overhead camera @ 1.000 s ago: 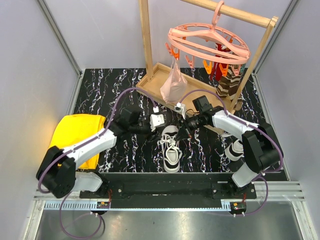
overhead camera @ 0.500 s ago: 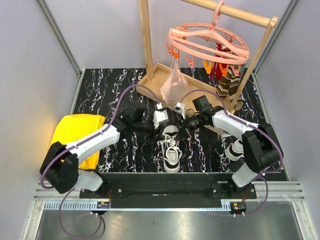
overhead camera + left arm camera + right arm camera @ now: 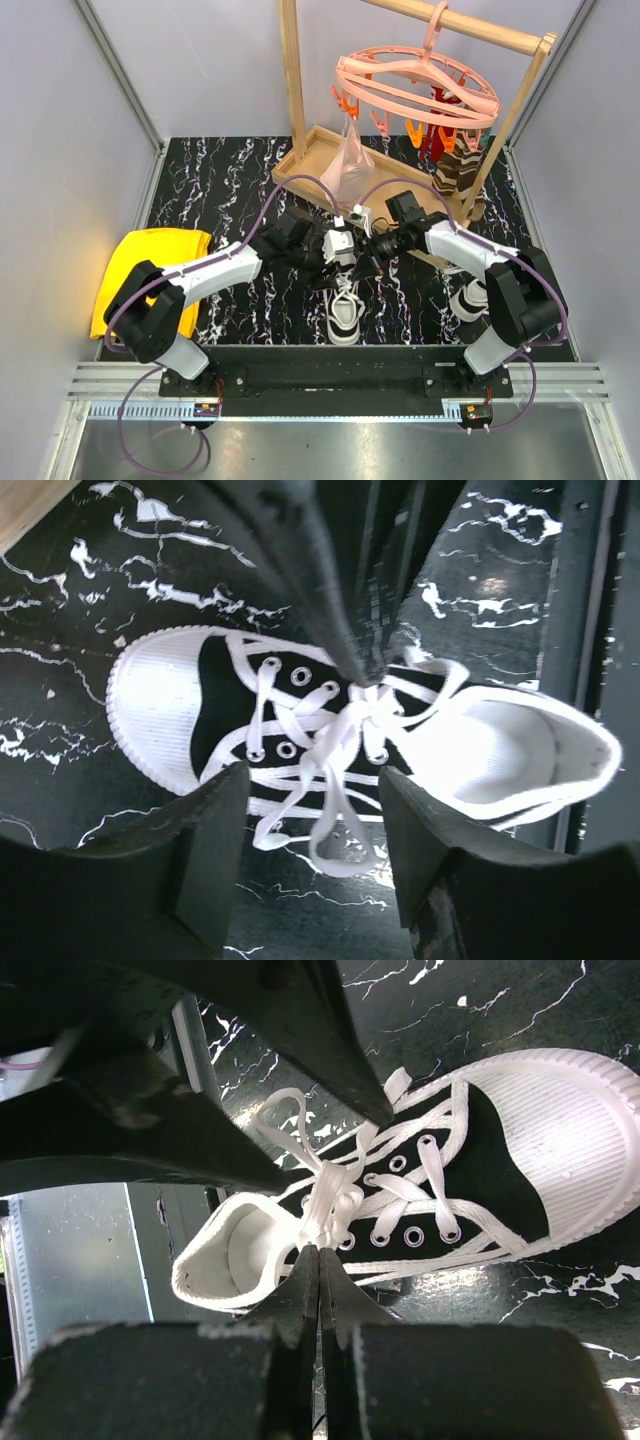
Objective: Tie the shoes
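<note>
Right fingers [image 3: 300, 1305] pressed fully together, pinching the white laces [image 3: 325, 1200] at the crossing just above the top eyelets. Directly under their tips, the shoe [image 3: 565, 1135], standing on its sole on the black marbled worktop [image 3: 480, 1000]. Toe cap pointing away from these fingers, open heel part close below them.

Left fingers [image 3: 200, 860] spread wide apart, holding nothing and, as far as visible, touching nothing. Between them and a little lower, a loose loop of the laces and the middle part of the same shoe. Tips of both pairs very near each other over the knot — the right ones reaching in from the side opposite to the left ones.

Well apart to the right of the right fingers, beside the base of that arm, a second shoe [image 3: 468, 298]. Far to the left of the left fingers, a yellow cloth [image 3: 145, 250] on the worktop. Beyond both pairs of fingers, a wooden rack [image 3: 292, 90].
</note>
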Motion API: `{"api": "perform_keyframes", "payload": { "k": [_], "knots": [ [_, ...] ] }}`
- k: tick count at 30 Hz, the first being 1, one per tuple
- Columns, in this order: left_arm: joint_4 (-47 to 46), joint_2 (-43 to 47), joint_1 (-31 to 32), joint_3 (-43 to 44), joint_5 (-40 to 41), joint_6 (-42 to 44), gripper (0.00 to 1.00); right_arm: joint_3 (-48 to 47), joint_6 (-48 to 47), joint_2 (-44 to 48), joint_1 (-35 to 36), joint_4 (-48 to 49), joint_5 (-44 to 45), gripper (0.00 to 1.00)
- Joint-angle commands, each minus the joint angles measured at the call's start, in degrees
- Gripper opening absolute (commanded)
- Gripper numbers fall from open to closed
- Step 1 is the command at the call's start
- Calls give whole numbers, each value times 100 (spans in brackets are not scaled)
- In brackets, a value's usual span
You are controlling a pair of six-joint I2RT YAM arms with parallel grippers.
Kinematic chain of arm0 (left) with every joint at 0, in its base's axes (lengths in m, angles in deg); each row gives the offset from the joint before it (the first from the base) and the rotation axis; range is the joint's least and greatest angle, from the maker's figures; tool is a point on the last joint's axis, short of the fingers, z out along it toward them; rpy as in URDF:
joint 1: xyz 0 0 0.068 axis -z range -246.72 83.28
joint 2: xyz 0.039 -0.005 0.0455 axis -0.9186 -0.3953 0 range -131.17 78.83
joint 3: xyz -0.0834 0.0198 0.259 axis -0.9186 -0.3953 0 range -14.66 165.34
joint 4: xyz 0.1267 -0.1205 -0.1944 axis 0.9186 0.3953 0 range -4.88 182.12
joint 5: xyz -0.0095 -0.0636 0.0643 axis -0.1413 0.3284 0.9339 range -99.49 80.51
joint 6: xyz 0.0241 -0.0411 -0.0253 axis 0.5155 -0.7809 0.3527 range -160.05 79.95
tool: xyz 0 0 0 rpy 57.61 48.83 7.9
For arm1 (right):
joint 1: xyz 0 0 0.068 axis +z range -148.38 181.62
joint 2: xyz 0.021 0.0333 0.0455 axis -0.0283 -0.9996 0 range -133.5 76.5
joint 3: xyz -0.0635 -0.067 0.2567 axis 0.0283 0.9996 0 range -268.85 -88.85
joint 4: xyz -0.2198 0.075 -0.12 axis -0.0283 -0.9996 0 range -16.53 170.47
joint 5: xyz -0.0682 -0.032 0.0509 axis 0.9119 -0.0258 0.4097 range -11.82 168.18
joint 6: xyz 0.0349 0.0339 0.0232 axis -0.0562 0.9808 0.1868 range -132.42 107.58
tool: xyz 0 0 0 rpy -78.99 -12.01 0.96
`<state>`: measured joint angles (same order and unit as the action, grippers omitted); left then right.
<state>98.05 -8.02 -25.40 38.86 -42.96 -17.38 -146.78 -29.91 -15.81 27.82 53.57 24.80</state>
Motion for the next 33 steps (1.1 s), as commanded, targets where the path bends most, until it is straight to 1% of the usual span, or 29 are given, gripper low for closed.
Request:
{"api": "perform_keyframes", "payload": {
  "k": [1,4,6,9,10,12,13,14,21,25,30,33],
  "knots": [
    [-54,-87,25,256,157,105,54,-113,45,293,-18,106,65,0],
    [209,-122,43,282,52,306,48,-96,36,336,-27,105,109,0],
    [333,-131,43,291,25,343,40,-78,36,354,-27,97,126,0],
    [465,-69,43,247,-71,483,31,-52,36,407,-44,97,162,0],
    [474,-52,51,230,-72,492,22,-43,36,416,-44,88,179,0],
    [474,36,43,238,-142,510,12,-34,62,468,-71,88,241,0],
    [474,63,51,229,-185,510,3,-25,80,486,-97,79,258,0],
    [465,98,52,229,-221,510,0,-16,88,504,-123,62,293,0],
    [666,370,43,124,-423,641,0,98,-87,670,-282,-193,425,0],
    [886,642,43,-43,-616,1019,0,186,-193,697,-325,-307,496,0],
    [1264,740,43,-183,-555,1291,0,265,-324,688,-369,-378,689,0],
    [1291,731,43,-254,-485,1336,0,274,-377,680,-431,-439,777,0]
  ]
}}
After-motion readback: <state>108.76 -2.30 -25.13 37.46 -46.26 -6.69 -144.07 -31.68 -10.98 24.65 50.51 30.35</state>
